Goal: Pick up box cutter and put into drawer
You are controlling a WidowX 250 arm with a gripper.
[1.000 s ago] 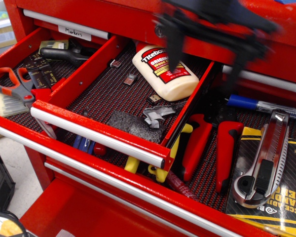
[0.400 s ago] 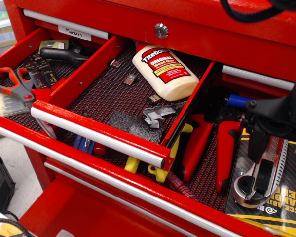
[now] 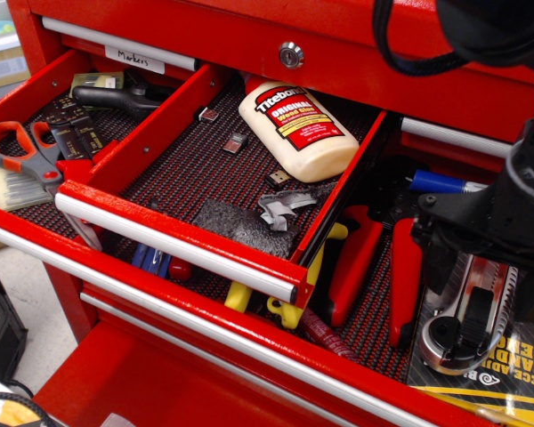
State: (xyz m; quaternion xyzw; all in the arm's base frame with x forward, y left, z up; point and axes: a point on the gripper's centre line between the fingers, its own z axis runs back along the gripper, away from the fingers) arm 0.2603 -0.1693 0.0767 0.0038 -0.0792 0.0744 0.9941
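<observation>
Fingers [image 3: 488, 280] spread apart, straddling box cutter [image 3: 467, 320]; not clamped; contact unclear.

Open drawer [image 3: 187, 233]: bare liner mid-floor; wood glue bottle [image 3: 298, 129] crowds the back right, crumpled foil scrap [image 3: 283, 209] near the front right wall.

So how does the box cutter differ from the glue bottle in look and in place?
The box cutter is flat silver metal with a black slider; the glue bottle is rounded cream plastic with a red label. The box cutter lies in the lower drawer on a printed black and yellow card, partly under the pincer; the glue bottle lies in the upper drawer, uncovered. Both lie flat on their sides.
</observation>
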